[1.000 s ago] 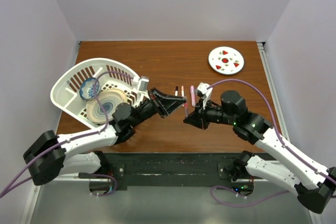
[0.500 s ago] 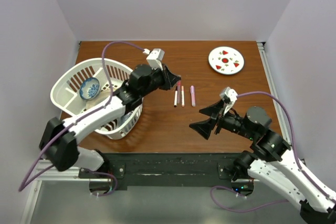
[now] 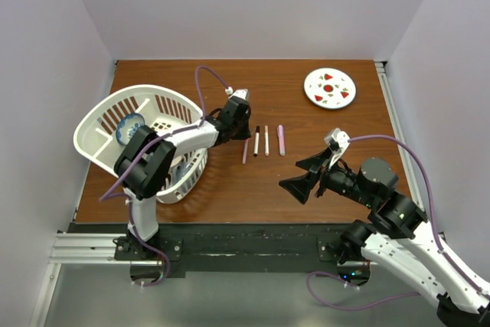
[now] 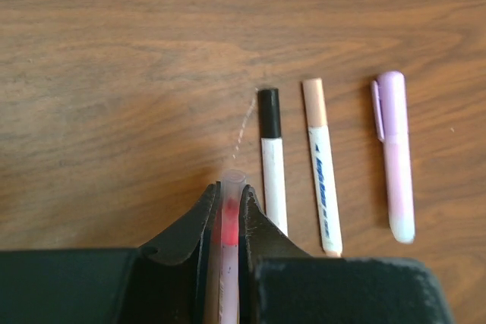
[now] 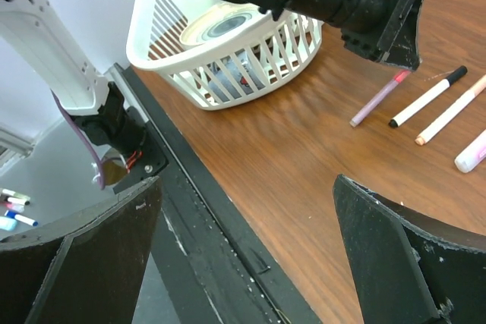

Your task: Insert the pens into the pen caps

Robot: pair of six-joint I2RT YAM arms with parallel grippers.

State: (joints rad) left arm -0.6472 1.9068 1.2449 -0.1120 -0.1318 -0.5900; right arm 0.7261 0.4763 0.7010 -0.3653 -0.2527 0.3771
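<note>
Wood tbl (image 3: 230,189), pale walls (image 3: 253,5) (4 pens (image 3: 266,141) ctr)

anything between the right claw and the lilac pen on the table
Nothing visible does. The right claw hangs open over the table, and only bare wood lies between it and the lilac pen.

The top camera hangs high above and behind the arm bases. It looks steeply down on the whole wooden table (image 3: 230,189), far from the row of pens (image 3: 266,141). The left wrist camera is very close to the pens (image 4: 321,165), on their near side, and looks almost straight down past the left gripper (image 4: 227,196). The right wrist camera is low, to the right of the pens (image 5: 427,96), and looks slantwise across them to the white basket (image 5: 228,73). All three views share the pens.
</note>
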